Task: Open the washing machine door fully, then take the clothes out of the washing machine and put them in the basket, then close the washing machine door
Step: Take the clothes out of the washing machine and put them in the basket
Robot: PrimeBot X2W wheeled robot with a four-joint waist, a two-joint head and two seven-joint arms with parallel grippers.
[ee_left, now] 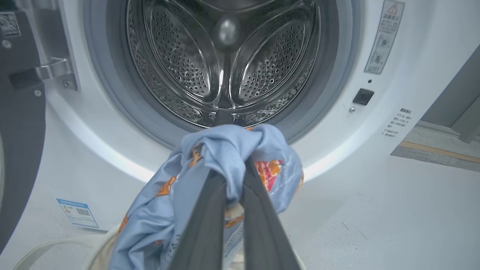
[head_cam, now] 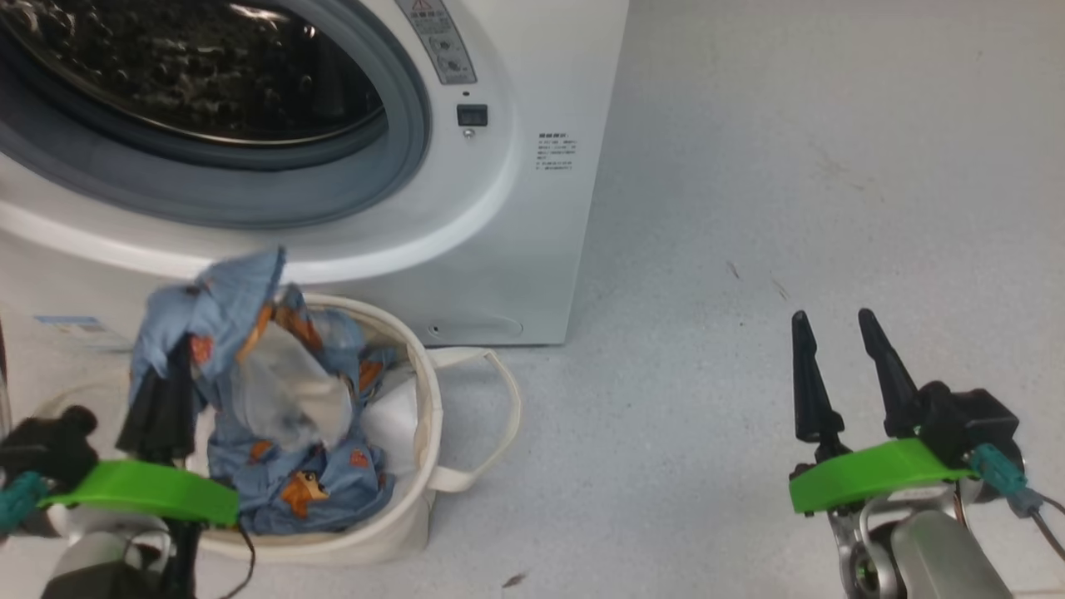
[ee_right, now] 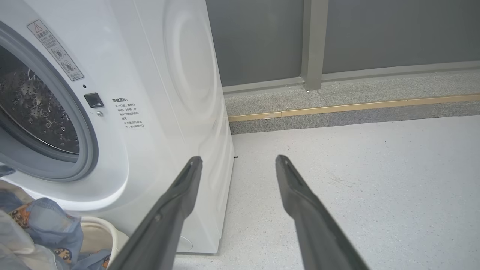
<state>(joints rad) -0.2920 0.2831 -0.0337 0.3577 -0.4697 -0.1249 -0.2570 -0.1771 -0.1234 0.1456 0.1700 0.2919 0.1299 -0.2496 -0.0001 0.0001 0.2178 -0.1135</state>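
1. The left gripper (ee_left: 234, 179) has its two fingers pressed together on a bunch of the clothes (ee_left: 225, 146). The blue fabric wraps over both fingertips and hides them.
2. The pinched bunch is lifted above the left side of the basket (head_cam: 420, 391). The rest of the garment hangs from it down into the basket, where more bear-printed cloth and some white fabric lie heaped.
3. The basket stands on the floor (head_cam: 749, 208), close against the lower front of the washing machine (head_cam: 516, 208), near its right front corner. One loop handle flops out to the right.
4. In the left wrist view, the held cloth sits just below the grey seal of the drum (ee_left: 225, 56), and no fabric shows in the visible part of the drum.
5. The washing machine door (ee_left: 18, 131) is swung open on its hinge at that view's left edge.
6. The right gripper (head_cam: 832, 320) has its fingers spread and holds nothing. It hangs over bare floor to the right of the machine, well apart from the basket and the clothes.
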